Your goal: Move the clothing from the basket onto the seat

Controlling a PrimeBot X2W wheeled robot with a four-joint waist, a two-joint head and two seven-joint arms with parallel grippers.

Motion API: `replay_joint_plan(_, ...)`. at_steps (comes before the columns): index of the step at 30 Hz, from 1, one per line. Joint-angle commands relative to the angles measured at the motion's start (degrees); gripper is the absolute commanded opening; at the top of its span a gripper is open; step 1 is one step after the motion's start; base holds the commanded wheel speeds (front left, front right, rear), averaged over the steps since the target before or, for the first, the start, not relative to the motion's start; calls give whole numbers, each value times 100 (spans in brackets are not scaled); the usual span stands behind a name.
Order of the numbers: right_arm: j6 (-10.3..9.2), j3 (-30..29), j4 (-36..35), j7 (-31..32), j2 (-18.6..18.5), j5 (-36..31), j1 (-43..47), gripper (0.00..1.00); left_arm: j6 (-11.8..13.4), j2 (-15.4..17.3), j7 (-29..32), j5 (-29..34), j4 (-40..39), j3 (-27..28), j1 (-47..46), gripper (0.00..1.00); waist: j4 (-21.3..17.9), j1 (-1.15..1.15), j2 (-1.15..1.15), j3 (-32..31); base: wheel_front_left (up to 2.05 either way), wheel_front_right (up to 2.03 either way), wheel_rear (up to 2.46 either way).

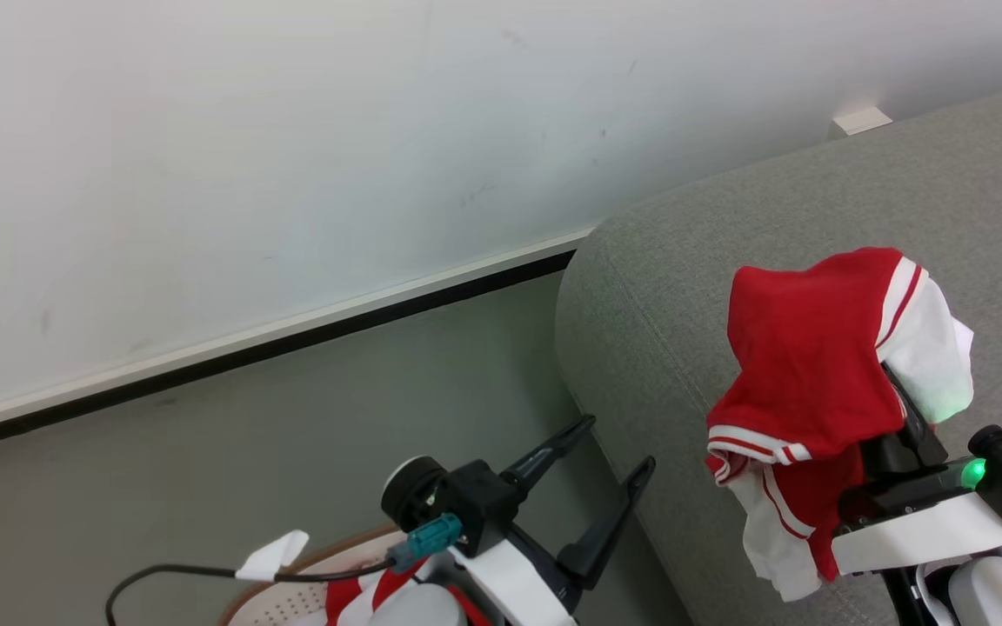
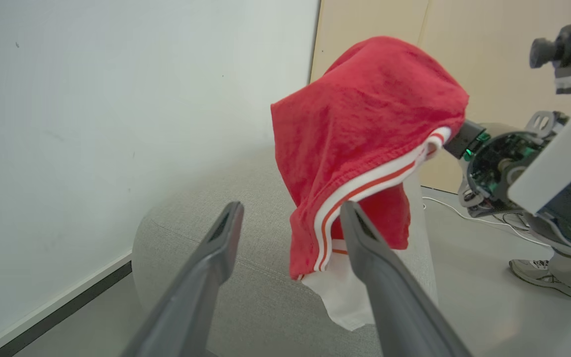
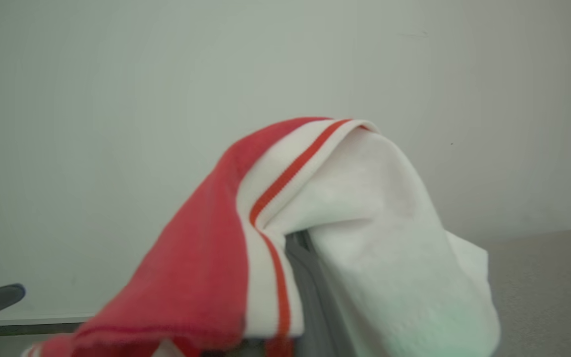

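Observation:
A red and white garment of the clothing [image 1: 805, 348] hangs draped over my right gripper [image 1: 901, 417], which is raised above the grey seat [image 1: 675, 287]. Its fingertips are hidden under the cloth; one grey finger [image 3: 310, 282] shows beneath the white panel. The same garment [image 2: 365, 129] shows in the left wrist view, dangling over the seat's end [image 2: 265, 297]. My left gripper [image 1: 618, 443] stands open and holds nothing, just left of the seat's corner. At the bottom edge sits the basket [image 1: 288, 600], with more red clothing [image 1: 349, 596] in it, partly hidden by my left arm.
A white wall with a dark baseboard [image 1: 292, 343] runs behind, with grey floor [image 1: 336, 417] between it and the seat. A black cable with a white tag [image 1: 275, 556] crosses above the basket. A person's shoe [image 2: 538, 275] and a floor cable [image 2: 464, 215] lie beyond the seat.

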Motion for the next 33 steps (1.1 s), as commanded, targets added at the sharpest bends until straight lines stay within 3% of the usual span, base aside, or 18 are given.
replay_joint_plan(1, -12, -38, -38, -2, -68, -5, 34, 0, -27, -18, -2, 83, 27, 24, 97, 100, 15, 0, -1, -3, 0, 0, 0)
replay_joint_plan(8, -12, -141, 80, -2, -247, -46, -264, 0, -78, -137, -2, 167, 94, 69, -24, 100, 169, 0, -1, 115, 0, 0, 0)
replay_joint_plan(14, -12, -253, 434, -1, -518, 203, -1132, 0, -116, -129, -2, 269, 125, 79, -232, 100, 425, 0, -1, 610, 0, 0, 0)
replay_joint_plan(28, -12, -716, 2029, 66, -2029, 456, -3845, 0, -126, 58, -3, 460, 19, 3, -1137, 100, 1318, 0, -1, 2443, 0, 0, 0)
replay_joint_plan(33, -12, -1009, 2561, 35, -2467, 160, -4449, 0, -128, 48, -3, 548, -58, 31, -1391, 100, 1563, 0, -1, 3054, 0, 0, 0)
